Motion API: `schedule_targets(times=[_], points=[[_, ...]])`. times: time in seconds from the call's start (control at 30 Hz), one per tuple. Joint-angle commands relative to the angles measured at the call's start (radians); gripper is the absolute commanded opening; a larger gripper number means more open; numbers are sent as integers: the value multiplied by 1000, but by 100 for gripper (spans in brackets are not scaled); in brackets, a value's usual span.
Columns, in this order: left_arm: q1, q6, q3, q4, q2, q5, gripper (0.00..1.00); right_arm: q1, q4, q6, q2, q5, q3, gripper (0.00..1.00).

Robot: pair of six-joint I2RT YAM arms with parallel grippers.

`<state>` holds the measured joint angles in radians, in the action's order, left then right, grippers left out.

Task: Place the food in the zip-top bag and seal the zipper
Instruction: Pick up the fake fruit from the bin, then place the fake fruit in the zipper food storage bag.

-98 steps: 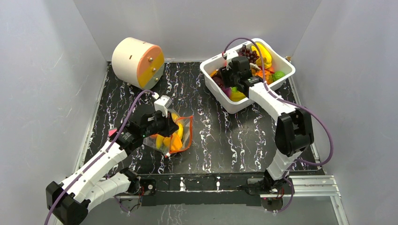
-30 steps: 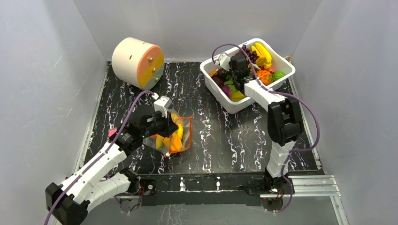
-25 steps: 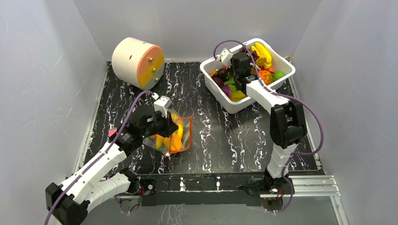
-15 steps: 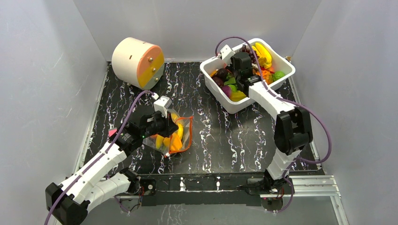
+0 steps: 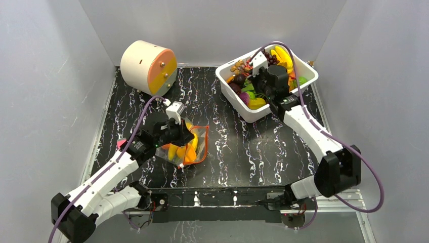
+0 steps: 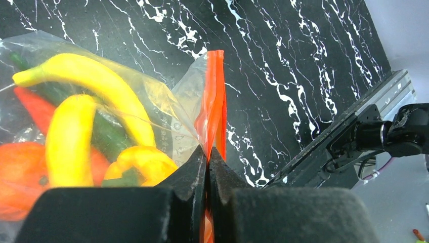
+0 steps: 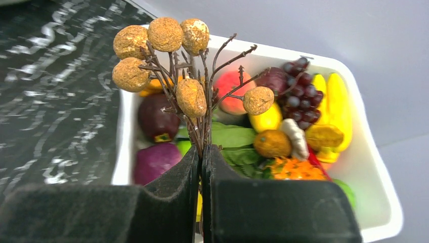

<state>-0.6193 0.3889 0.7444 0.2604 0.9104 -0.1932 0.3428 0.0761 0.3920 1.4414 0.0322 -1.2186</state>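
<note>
The zip-top bag [image 5: 196, 147] is seen lying on the black marbled bench [image 5: 253, 152], left of centre in the overhead view. Its orange-red zipper [image 6: 214, 101] is pinched by the left end effector [image 6: 207, 154], whose fingers are pressed together on the strip at the lower middle of the left wrist view. Whether the strip is sealed along its whole length cannot be told. Inside the clear plastic, two yellow curved pieces [image 6: 96, 76], a green piece [image 6: 109, 134], a red piece [image 6: 30, 104], an orange piece [image 6: 20, 167] and a yellow pepper [image 6: 141, 162] are packed together.

The white tub [image 5: 243, 112] is placed at the upper right of the overhead view. It is filled with yellow bananas [image 7: 339, 109], purple grapes [image 7: 298, 91], a peach [image 7: 230, 83], a dark plum [image 7: 157, 119], green leaves [image 7: 232, 136] and an orange piece beside them.

The right end effector [image 7: 201, 152] is held over the tub, its fingers pressed together on the stem of a twig cluster [image 7: 192, 96] bearing round tan fruits.

A cream drum [image 5: 149, 67] with an orange and yellow face is seen lying on its side at the upper left, well apart from both containers.
</note>
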Motion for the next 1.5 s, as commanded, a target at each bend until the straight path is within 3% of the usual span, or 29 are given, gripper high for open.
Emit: schedule_targets(times=[0.0,0.27,0.83,0.97,1.07,1.47], points=[[-3,56,71,-28,1,36,0,1,-137,-222,-110,-176,80,0],[-4,113,85,-44,13,99,0,10,-156,-598,-210,-298,180,0],[-3,15,120,-89,115,166,0,16,78,-914,-438,-638,334,0],[-3,-17,135,-115,133,130,0,15,37,-1016,-472,-766,448,0],[-3,-60,117,-153,128,85,0,16,-107,-1123,-502,-887,551,0],[-4,-176,89,-193,108,-57,0,24,-159,-1281,-504,-938,638,0]])
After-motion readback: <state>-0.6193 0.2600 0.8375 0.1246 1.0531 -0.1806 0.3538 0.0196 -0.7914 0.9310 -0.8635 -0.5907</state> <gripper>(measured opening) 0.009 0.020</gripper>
